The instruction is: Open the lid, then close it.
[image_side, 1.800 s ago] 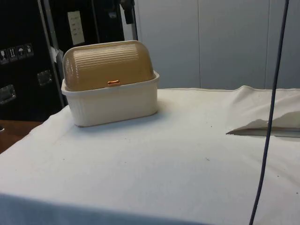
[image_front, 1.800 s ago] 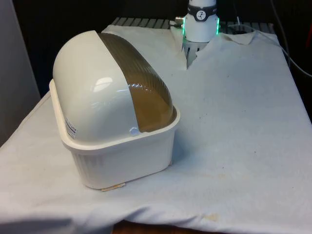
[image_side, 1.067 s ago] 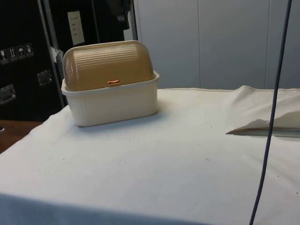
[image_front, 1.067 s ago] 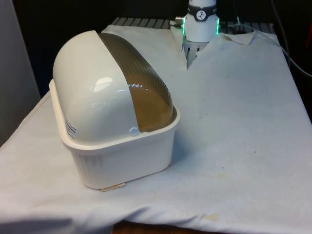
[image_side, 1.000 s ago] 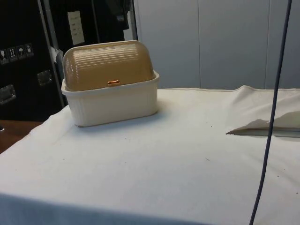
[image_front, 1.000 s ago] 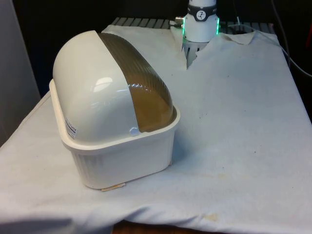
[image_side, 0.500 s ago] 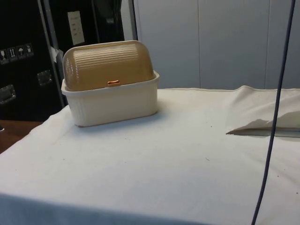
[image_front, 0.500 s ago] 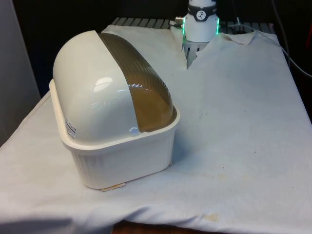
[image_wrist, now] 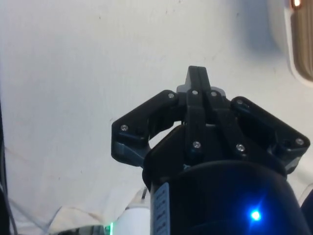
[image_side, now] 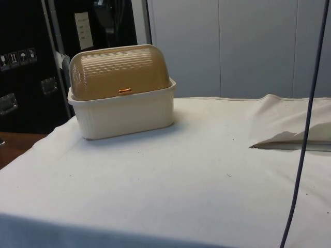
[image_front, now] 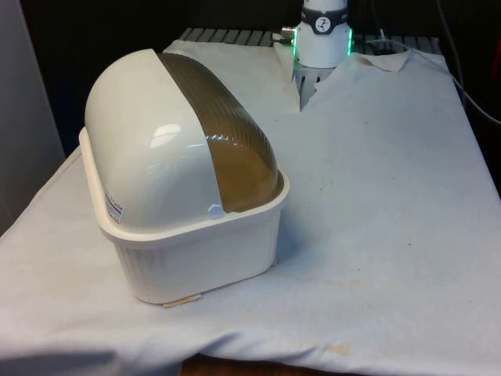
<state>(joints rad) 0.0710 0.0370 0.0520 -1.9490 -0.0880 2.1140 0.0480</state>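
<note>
Lid [image_side: 119, 72] down on bread box [image_front: 196, 258], at the front view's left of the counter [image_front: 376, 196]; jaws pinched together, empty, well apart from it.
Risk of slipping off the small orange handle [image_side: 124, 91] onto the ribbed curve, or of shoving the light box across the cloth by pushing rather than lifting.
</note>
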